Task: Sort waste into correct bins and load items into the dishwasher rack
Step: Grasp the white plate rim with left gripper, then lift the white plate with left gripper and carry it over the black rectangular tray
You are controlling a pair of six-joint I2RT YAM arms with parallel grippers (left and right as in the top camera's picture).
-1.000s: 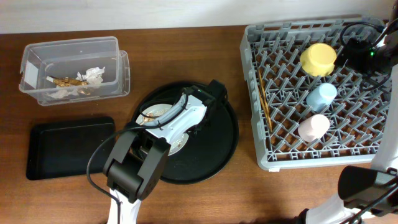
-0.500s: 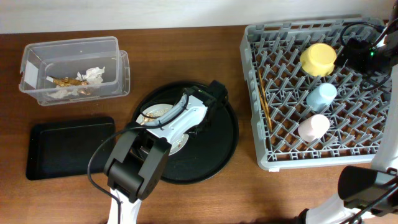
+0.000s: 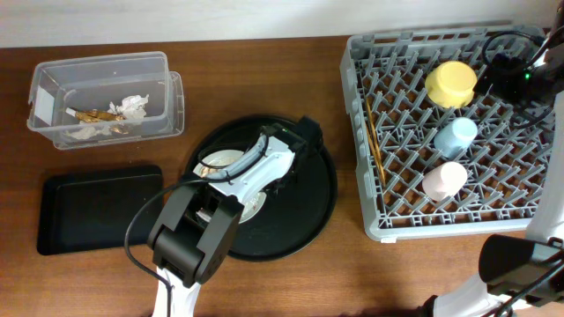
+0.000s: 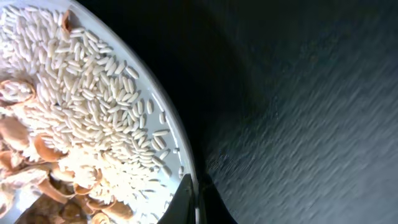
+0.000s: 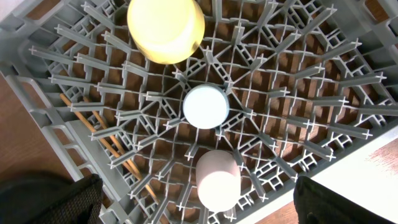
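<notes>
Rice and crumbs cover the white plate on the round tray, 9 o'clock from the rack. Left end effector meets its rim, grip unclear; right end effector hangs spread. Emptying likely comes next: secure pinch, level carry.

Left arm shifted slightly over plate, perhaps.
</notes>
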